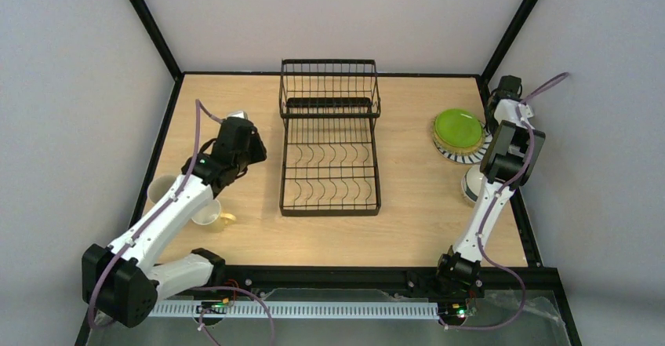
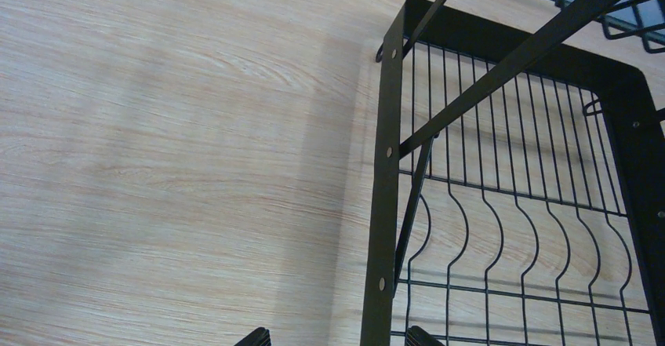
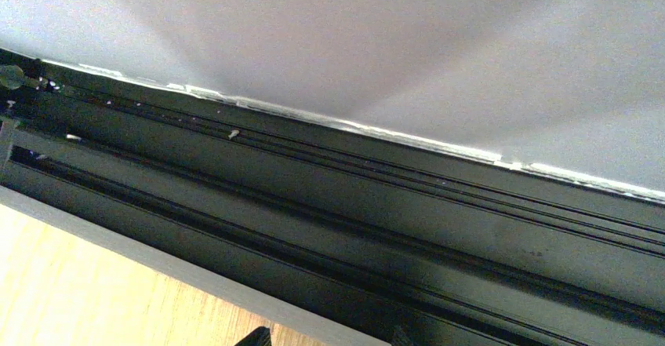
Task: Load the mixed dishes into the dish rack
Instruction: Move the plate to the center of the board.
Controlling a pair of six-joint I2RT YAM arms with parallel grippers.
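Two mugs, your left: cream mug (image 1: 161, 189) and pale yellow mug (image 1: 207, 214) sit on the table (image 1: 408, 228), well apart from the dish rack (image 1: 329, 150), which holds nothing yet.
Plates: lime green plate (image 1: 458, 129) tops a stack right of the rack, striped-rim plate (image 1: 451, 156) beneath.
Handling: judge them hard, slick and breakable; pinch a mug's wall at the rim, a plate by its edge.
Left gripper (image 2: 337, 338): spread wide, empty, beside the rack's corner.
Right gripper (image 3: 328, 336): fingers apart, nothing between, facing the frame rail (image 3: 353, 228).

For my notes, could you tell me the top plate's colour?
The plate is lime green, best in the top view.
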